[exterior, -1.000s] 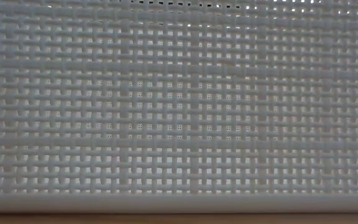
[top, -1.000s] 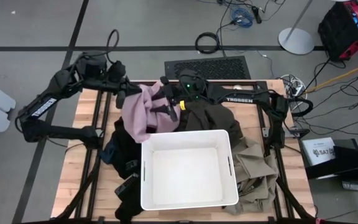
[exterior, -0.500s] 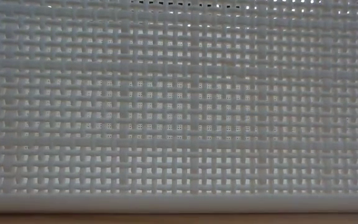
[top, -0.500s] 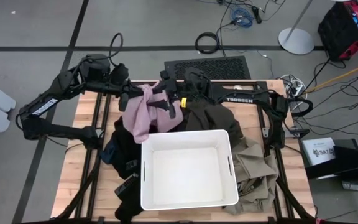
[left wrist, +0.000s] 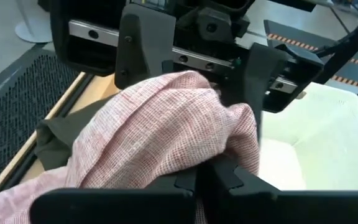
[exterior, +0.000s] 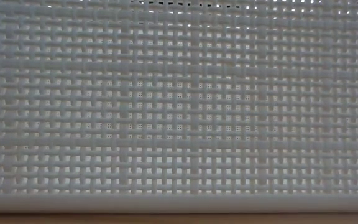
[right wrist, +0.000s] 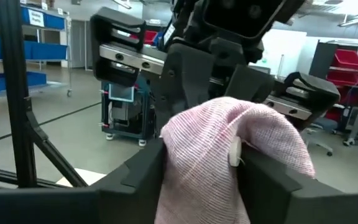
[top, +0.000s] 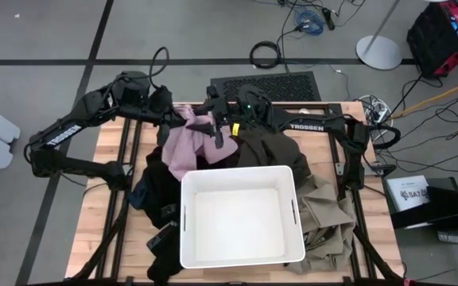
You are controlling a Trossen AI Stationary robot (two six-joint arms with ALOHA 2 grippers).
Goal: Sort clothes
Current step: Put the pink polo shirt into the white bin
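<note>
The left pincer [top: 183, 121] is clenched on the pink garment [top: 186, 143] at the far middle of the desk [top: 108, 151]; in the left wrist view its fingers [left wrist: 219, 177] meet under a fold of the pink cloth [left wrist: 160, 124]; facing it, the right pincer [top: 213, 125] grips the same garment from the other side, and in the right wrist view the cloth [right wrist: 229, 155] bulges up between that pincer's two fingers [right wrist: 135, 171], with a small pale button showing on it; the two pincers sit just beside each other, holding the cloth bunched between them while the rest of it hangs down toward the desk; below and to the right of them lies the dark olive garment [top: 273, 151], spread behind the white bin [top: 241, 214]; the bin stands at the near middle of the desk with its inside bare; a khaki garment [top: 324, 218] lies crumpled against the bin's right wall; a heap of black clothes [top: 156, 191] lies against its left wall, reaching down to the desk's near edge; the low view is filled by the bin's woven plastic wall [exterior: 179, 112].
</note>
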